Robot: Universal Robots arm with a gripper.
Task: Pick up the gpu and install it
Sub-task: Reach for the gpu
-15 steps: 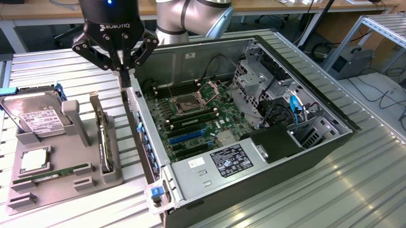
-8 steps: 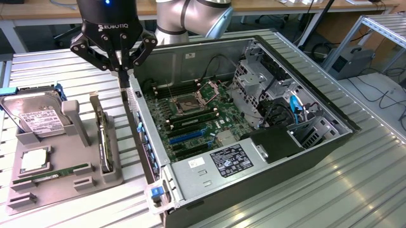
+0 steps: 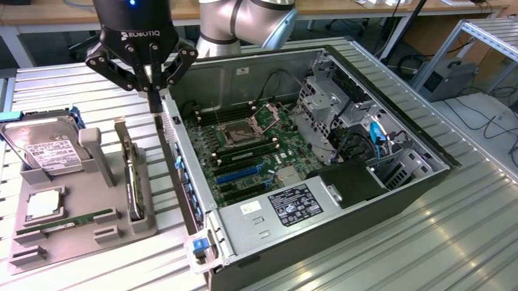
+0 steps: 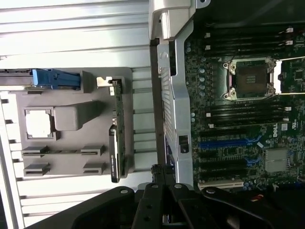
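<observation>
Just outside the case (image 3: 242,230), the gpu (image 3: 130,176) stood on edge in a grey holder (image 3: 89,236), its long axis parallel to the case's side wall. Above that wall's rim hung the claw (image 3: 152,94), clenched and empty, near the gpu's far end.

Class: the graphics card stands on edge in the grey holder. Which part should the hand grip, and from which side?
Pinch the graphics card along its upper long edge, near the middle, across its two flat faces, coming straight down from above. It stands on edge in a slot of the grey holder, so only that top edge is free.
</observation>
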